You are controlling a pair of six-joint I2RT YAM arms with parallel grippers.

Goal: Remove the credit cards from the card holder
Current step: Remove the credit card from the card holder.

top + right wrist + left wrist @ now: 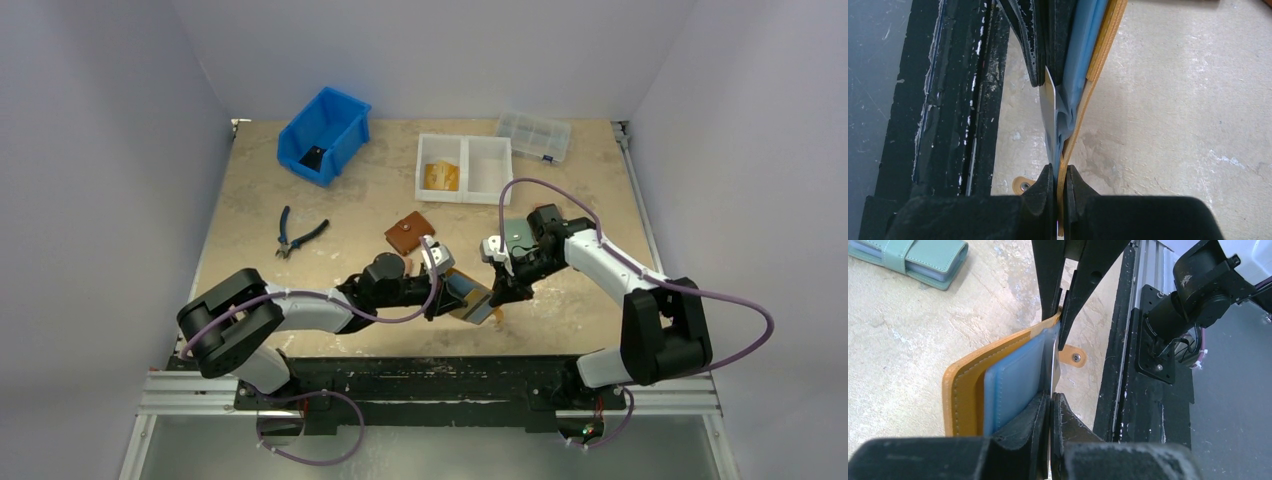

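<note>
No legible text, label or number, apparently, on anything.

Two card holders [470,297], one brown wallet [410,233], one blue bin [337,118], one pliers [287,240]

Card holder [1105,40] held edge-on at both ends.
At bottom centre the right end effector [1060,175] clamped the holder's orange cover, which ran up to the left end effector [1044,55] at top centre, closed over the bluish sleeves [1083,45]. A pale card [1048,115] edge showed between them; beige tabletop [1188,125] lay right, a black rail [948,110] left.
</note>
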